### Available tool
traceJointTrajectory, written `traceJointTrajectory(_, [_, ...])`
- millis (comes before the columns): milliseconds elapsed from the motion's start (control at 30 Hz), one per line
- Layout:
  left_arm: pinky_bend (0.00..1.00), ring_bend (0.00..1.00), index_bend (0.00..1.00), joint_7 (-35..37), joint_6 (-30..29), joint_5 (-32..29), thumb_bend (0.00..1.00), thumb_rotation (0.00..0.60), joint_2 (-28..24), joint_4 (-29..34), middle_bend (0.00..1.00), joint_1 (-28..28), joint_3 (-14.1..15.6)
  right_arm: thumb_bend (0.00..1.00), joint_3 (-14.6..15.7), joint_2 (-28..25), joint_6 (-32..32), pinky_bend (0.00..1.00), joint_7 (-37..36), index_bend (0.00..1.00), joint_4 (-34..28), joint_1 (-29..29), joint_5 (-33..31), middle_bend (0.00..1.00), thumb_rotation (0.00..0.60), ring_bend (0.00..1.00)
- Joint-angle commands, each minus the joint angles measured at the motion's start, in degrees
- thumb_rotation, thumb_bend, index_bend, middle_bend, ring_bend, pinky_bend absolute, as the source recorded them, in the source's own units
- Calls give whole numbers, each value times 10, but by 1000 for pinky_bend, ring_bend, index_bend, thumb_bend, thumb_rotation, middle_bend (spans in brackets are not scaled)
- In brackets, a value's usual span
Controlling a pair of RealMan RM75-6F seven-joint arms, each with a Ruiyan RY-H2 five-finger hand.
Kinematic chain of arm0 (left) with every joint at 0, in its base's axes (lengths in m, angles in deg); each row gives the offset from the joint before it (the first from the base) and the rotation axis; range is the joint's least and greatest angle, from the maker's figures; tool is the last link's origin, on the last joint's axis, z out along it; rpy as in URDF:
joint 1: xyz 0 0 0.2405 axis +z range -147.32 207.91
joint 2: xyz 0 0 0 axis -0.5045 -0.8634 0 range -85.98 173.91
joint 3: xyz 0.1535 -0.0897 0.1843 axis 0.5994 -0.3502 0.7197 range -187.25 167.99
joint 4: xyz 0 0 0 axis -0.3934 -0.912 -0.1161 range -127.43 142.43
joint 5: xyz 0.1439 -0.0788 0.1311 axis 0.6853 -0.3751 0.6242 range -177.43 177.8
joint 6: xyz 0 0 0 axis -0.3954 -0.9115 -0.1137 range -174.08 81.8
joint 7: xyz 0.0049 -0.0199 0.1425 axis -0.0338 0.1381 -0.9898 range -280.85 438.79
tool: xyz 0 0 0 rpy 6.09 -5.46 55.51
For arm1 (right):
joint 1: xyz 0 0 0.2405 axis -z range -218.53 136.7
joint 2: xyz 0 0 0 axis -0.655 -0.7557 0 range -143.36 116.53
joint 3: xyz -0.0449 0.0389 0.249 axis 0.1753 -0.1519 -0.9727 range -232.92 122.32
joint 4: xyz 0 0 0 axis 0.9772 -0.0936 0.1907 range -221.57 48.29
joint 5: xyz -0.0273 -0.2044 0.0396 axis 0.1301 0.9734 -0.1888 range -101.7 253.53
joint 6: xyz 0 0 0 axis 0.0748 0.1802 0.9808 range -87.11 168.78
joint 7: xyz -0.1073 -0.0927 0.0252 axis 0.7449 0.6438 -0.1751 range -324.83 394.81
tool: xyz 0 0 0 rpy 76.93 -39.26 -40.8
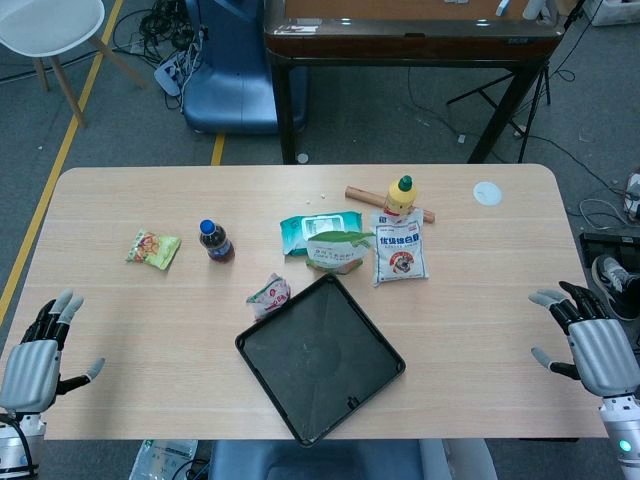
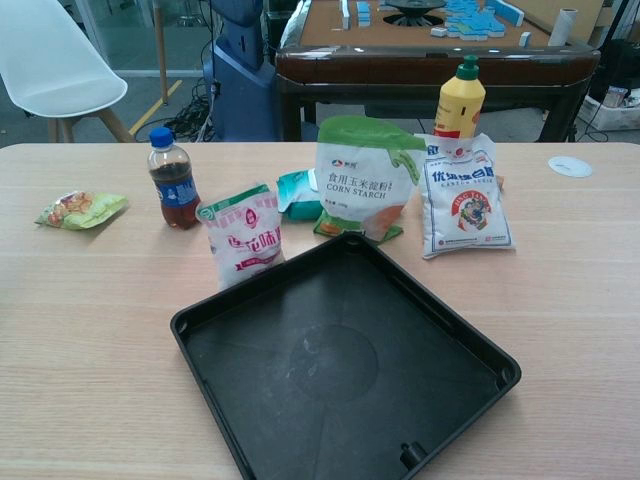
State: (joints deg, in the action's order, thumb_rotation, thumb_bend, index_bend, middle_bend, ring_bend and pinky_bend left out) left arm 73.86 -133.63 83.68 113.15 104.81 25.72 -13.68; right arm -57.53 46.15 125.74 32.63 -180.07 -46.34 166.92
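Observation:
An empty black tray (image 1: 266, 353) (image 2: 210, 325) lies near the table's front, turned corner-on. Behind it stand a pink-and-white bag (image 1: 268, 295) (image 2: 243, 235), a green corn starch bag (image 1: 337, 250) (image 2: 363, 180) and a white bag (image 1: 400, 248) (image 2: 464, 195). A small cola bottle (image 1: 215, 241) (image 2: 174, 180), a yellow bottle (image 1: 401, 195) (image 2: 460, 98), a wipes pack (image 1: 305, 228) (image 2: 297, 193) and a green snack packet (image 1: 153, 248) (image 2: 82, 208) are around them. My left hand (image 1: 38, 350) hovers open at the front left edge, my right hand (image 1: 590, 340) open at the front right; both hold nothing.
A wooden rolling pin (image 1: 366, 196) lies behind the yellow bottle, a white round lid (image 1: 487, 193) (image 2: 570, 166) at the far right. Beyond the table stand a dark wooden table (image 1: 410, 40), a blue machine base (image 1: 230, 70) and a white chair (image 1: 50, 30).

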Motion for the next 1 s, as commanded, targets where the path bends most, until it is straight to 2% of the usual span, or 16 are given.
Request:
traceJointTrajectory(33, [155,28,97,1,1,-1,185,600,0,0,52,-1,-1,150,-1,1,0,122,0,258,0,-1,1,253,600,112])
traceJointTrajectory(333, [155,28,97,10,7,3,185,600,-3,2,52,-3,0,150,-2,-3,16,121,3,258,-2,4,4,253,600,112])
traceJointTrajectory(533, [155,28,97,32,30,6,185,600,-6,-1,52,-22,-8,150,-13,-13,42,121,12,258,-14,13,0,253,600,112])
traceJointTrajectory(800, [155,36,87,105,124,7,185,600,-7,-19,52,-90,-28,149,-26,-35,49,121,14,258,-41,12,-8,253,600,112])
traceJointTrajectory(1000, [155,54,54,152,227,-9,183,600,5,-41,53,-157,-37,150,-25,-38,46,121,19,258,-48,12,-9,253,600,112])
